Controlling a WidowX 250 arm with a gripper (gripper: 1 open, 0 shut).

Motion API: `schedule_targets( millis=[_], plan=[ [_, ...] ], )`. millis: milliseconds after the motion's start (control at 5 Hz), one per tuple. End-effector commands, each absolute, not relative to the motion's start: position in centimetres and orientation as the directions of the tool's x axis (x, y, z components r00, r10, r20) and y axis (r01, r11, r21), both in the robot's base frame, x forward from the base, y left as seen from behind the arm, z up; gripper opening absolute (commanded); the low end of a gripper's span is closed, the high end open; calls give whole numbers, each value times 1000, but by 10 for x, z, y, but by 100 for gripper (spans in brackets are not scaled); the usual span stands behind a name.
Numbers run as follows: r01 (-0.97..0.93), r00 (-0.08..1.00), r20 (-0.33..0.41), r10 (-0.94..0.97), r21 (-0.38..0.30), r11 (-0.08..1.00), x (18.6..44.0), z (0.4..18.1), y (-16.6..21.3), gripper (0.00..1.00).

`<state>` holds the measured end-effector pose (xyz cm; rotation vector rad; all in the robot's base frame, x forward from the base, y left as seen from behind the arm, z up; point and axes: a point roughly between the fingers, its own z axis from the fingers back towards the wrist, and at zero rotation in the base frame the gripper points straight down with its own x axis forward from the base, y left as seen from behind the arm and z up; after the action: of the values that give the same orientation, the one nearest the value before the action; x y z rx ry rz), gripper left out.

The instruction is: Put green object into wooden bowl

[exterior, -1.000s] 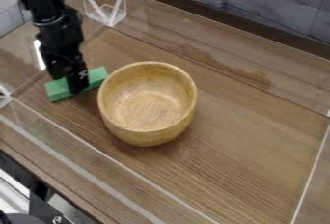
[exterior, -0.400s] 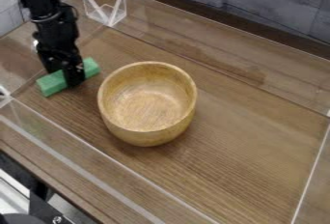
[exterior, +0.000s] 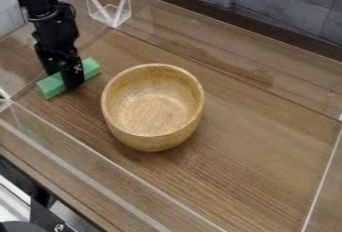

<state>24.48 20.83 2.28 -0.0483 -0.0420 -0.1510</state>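
Your jaws (exterior: 63, 73) are closed on the green block, pointing down from above. The block lies between them as the camera sees it, its lower end and its right end showing past the dark fingers. It rests flat on the wooden desk (exterior: 254, 126), aslant, just beside the round wooden bowl (exterior: 152, 106), on the bowl's left in the view. The bowl sits upright with its inside bare. Beyond the block, up and to the right, a white wire-like outline (exterior: 112, 10) shows near the arm (exterior: 50, 14).
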Motion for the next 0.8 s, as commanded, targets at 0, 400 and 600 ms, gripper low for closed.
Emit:
schedule_targets(
  millis=[0, 400, 600],
  plan=[
    [215, 974, 74, -214, -14, 976, 256, 30, 209, 100],
    [222, 973, 79, -219, -26, 975, 261, 38, 193, 0],
    [185, 979, 95, -181, -36, 982, 256, 51, 183, 0]
  ],
)
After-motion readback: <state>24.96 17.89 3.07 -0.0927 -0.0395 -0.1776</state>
